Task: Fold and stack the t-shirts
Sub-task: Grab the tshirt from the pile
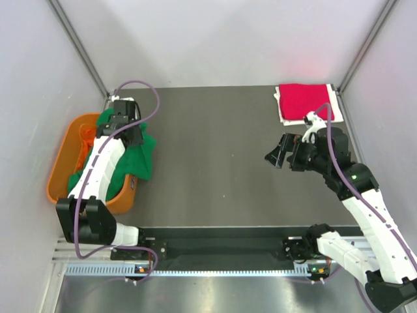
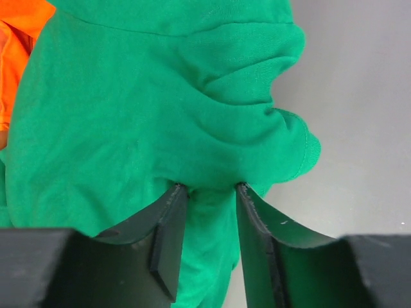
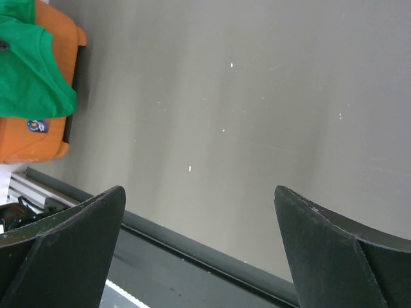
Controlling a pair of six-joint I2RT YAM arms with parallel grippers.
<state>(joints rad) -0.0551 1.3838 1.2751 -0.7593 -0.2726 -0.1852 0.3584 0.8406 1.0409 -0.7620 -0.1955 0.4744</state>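
Observation:
A bright green t-shirt (image 1: 142, 155) spills out of the orange tub (image 1: 60, 175) and over its right rim onto the table. My left gripper (image 1: 129, 134) is pressed down into it. In the left wrist view the green t-shirt (image 2: 160, 96) fills the frame, and the left gripper (image 2: 209, 187) is closing with loose green cloth bulging between its fingers. An orange t-shirt (image 1: 85, 134) lies in the tub beside it. A crimson red t-shirt (image 1: 303, 101) lies folded at the back right on a pale cloth (image 1: 335, 96). My right gripper (image 1: 285, 155) hovers open and empty over the table.
The right wrist view shows bare grey table under the right gripper (image 3: 199, 192), with the tub (image 3: 32, 141) and green t-shirt (image 3: 29, 77) at the upper left. Grey walls close in on the left, back and right. A black rail (image 1: 221, 235) runs along the near edge.

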